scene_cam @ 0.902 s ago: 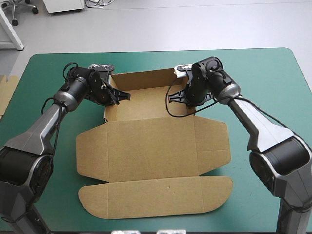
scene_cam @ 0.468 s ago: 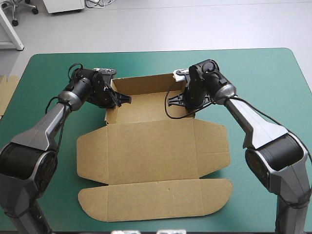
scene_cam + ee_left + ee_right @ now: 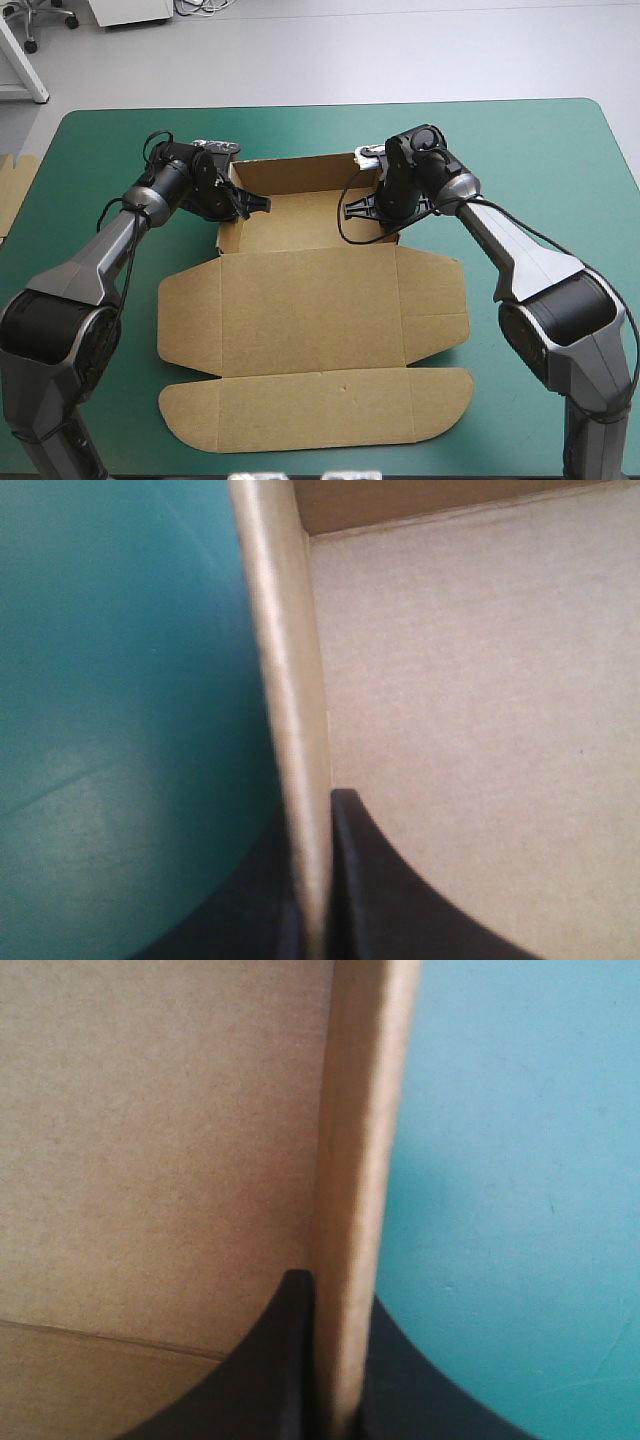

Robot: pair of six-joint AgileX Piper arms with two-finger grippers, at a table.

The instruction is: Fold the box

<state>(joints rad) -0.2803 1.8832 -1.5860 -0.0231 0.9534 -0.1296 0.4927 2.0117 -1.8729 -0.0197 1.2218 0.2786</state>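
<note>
I've eased the left gripper point(image 3: 263, 203) and the right gripper point(image 3: 348, 209) slightly downward, carrying the pinched walls of the box point(image 3: 320, 300) with them.

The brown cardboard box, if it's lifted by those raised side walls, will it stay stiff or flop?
Probably stiff within each panel: the brown cardboard box lies flat, its gripped walls standing straight in the left tool and right tool. Likely to hinge at the creases, so the flat lid flaps would droop. It looks thin, so probably light.
</note>
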